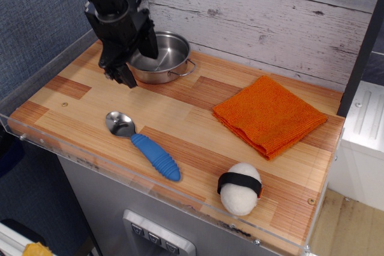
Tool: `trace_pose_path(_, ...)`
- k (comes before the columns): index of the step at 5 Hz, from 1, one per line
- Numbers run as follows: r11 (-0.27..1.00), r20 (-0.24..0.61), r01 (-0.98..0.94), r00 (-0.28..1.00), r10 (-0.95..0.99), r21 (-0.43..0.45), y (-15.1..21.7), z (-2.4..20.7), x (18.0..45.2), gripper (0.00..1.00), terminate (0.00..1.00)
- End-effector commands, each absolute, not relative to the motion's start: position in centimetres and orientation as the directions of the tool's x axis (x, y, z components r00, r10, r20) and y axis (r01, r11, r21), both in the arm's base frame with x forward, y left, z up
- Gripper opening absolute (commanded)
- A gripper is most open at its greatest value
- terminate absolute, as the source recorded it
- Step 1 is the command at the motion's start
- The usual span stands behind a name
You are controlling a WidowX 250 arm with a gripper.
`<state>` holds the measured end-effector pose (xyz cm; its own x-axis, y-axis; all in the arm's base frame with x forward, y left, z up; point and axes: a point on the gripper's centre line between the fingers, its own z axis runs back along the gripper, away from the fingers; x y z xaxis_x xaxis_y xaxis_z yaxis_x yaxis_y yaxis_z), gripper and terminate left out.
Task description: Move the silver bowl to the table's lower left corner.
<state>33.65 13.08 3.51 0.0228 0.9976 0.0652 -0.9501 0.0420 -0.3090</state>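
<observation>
The small round shiny stainless-steel bowl (162,57) with thin wire loop handles sits at the far left end of the rectangular light and reddish-brown wood-plank worktop (180,124), close against the whitewashed plank wall (264,16) behind it. One loop handle sticks out from the bowl's right side, toward the folded orange cloth (270,114).

The black claw (137,58) hangs over the bowl's left rim with its fingers spread: one finger reaches down inside the bowl, the other comes down outside the bowl's left wall, its tip near the wood. The rim lies between them. Whether either finger touches the metal cannot be told from this view.

In front of the bowl, nearer the worktop's clear acrylic front edge, lies a metal spoon with a ribbed blue handle (144,144), its scoop pointing back toward the bowl and well apart from it. The orange cloth lies flat to the right of the bowl, also well apart. Farthest from the bowl, at the front right, rests a white egg-shaped plush with a black band (240,187).
</observation>
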Motion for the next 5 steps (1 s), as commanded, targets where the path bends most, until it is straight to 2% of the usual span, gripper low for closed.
trace_pose_path(1, 0.083, 0.139, -0.943, 0.04, 0.989, -0.323, 13.2, 4.4, 34.1, 0.0, 0.0)
trace_pose_path(4, 0.099, 0.14, -0.955, 0.061, 0.988, -0.28, 13.0, 3.1, 33.4, 0.0, 0.0)
trace_pose_path(5, 0.108, 0.135, -0.948, 0.07, 0.988, -0.299, 13.0, 4.2, 33.3, 0.0, 0.0)
